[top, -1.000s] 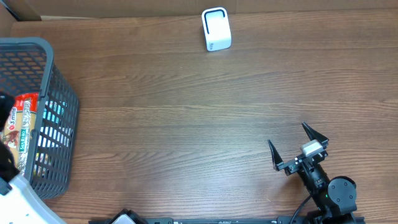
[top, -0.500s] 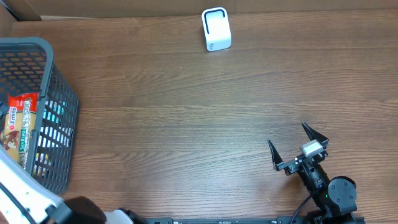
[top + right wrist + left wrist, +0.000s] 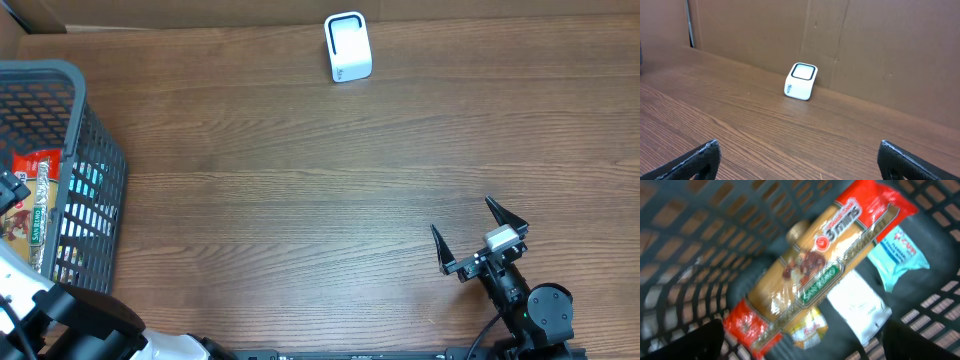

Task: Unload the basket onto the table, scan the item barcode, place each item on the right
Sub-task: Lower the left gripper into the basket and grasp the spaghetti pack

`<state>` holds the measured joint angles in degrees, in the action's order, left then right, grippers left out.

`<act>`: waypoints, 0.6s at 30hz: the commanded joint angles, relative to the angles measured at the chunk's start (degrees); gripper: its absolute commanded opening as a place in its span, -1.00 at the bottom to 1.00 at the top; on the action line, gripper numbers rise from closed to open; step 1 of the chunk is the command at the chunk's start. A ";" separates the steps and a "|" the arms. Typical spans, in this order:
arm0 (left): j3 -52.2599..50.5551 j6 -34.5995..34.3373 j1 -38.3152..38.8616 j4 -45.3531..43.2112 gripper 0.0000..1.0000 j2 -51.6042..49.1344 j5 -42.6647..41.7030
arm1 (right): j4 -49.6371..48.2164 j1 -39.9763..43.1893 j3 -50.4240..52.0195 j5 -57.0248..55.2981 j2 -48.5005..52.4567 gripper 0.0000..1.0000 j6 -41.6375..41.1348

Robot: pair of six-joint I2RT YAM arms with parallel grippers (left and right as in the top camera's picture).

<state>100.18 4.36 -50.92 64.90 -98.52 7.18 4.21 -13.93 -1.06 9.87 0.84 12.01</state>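
Note:
In the left wrist view a long red-and-yellow pasta packet (image 3: 810,275) lies slantwise in the grey basket (image 3: 685,235). My left gripper (image 3: 800,342) hovers above the packet's lower end, its dark fingers (image 3: 682,342) far apart and touching nothing, so it is open. A blue packet (image 3: 897,255), a white packet (image 3: 857,307) and a small yellow packet (image 3: 810,327) lie under and beside the pasta. The white scanner (image 3: 348,47) stands at the table's far edge. My right gripper (image 3: 478,238) rests open at the front right, facing the scanner (image 3: 801,81).
The basket (image 3: 95,170) fills the table's left edge, its plastic walls close around my left gripper. A brown cardboard wall (image 3: 865,45) runs behind the scanner. Bare wood table (image 3: 300,190) lies between basket, scanner and right arm.
My left arm has shifted over the basket, and it shows at the lower left of the overhead view. The right arm has not moved.

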 commanded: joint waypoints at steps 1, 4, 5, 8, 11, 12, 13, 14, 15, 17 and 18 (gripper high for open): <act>-5.60 11.02 -0.92 -4.24 0.96 -0.72 -5.22 | -0.24 -0.31 0.59 -0.39 -0.68 1.00 -0.44; -8.63 12.44 -0.98 -8.52 1.00 -0.74 -5.07 | -0.24 -0.31 0.59 -0.42 -0.68 1.00 -0.42; -9.81 12.44 -0.98 -10.23 1.00 -0.74 -5.07 | -0.24 -0.31 0.59 -0.42 -0.68 1.00 -0.42; -12.68 12.44 -0.98 -14.73 0.99 -0.81 -5.07 | -0.24 -0.31 0.59 -0.42 -0.68 1.00 -0.44; -16.09 12.61 -0.98 -19.67 1.00 -0.81 -5.55 | -0.24 -0.31 0.59 -0.42 -0.68 1.00 -0.44; -17.14 12.87 -0.98 -21.16 0.99 -0.81 -5.90 | -0.24 -0.31 0.59 -0.39 -0.68 1.00 -0.44; -18.40 12.83 -0.98 -22.95 1.00 -0.81 -6.34 | -0.24 -0.31 0.59 -0.42 -0.68 1.00 -0.44; -19.19 12.83 -0.98 -24.41 1.00 -0.81 -7.26 | -0.24 -0.31 0.59 -0.42 -0.68 1.00 -0.44; -19.67 12.85 -0.96 -25.46 0.99 -0.81 -8.24 | -0.24 -0.31 0.59 -0.39 -0.68 1.00 -0.42; -20.13 13.33 -0.96 -27.91 0.99 -0.81 -10.05 | -0.24 -0.31 0.59 -0.42 -0.68 1.00 -0.44; -20.28 14.67 -0.96 -28.74 1.00 -0.83 -10.16 | -0.24 -0.31 0.59 -0.39 -0.68 1.00 -0.42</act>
<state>80.53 15.94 -51.79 38.17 -98.83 0.45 4.19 -13.93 -1.06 9.85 0.84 11.99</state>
